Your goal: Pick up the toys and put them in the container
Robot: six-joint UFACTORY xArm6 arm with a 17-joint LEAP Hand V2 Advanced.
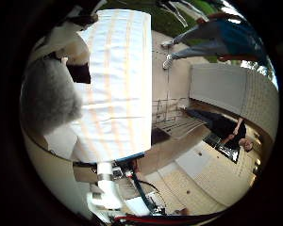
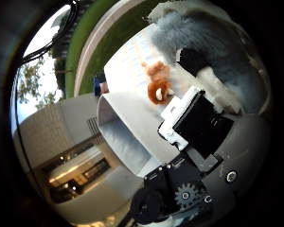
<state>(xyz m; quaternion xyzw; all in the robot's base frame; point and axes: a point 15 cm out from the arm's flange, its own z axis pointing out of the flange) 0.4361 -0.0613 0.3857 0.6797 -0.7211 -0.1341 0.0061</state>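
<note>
The hand (image 2: 199, 127) curls its white and black fingers round a grey furry toy (image 2: 203, 38), which sits pressed close against the palm. Just beyond the fingers, an orange plush toy (image 2: 157, 82) lies on the white striped cloth (image 1: 118, 80) covering the table. Beside the orange toy, nearer the palm, stands the open white container (image 2: 128, 127).

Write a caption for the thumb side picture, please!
Hand curled around a grey fluffy toy, with an orange toy on the table beside a white container.
</note>
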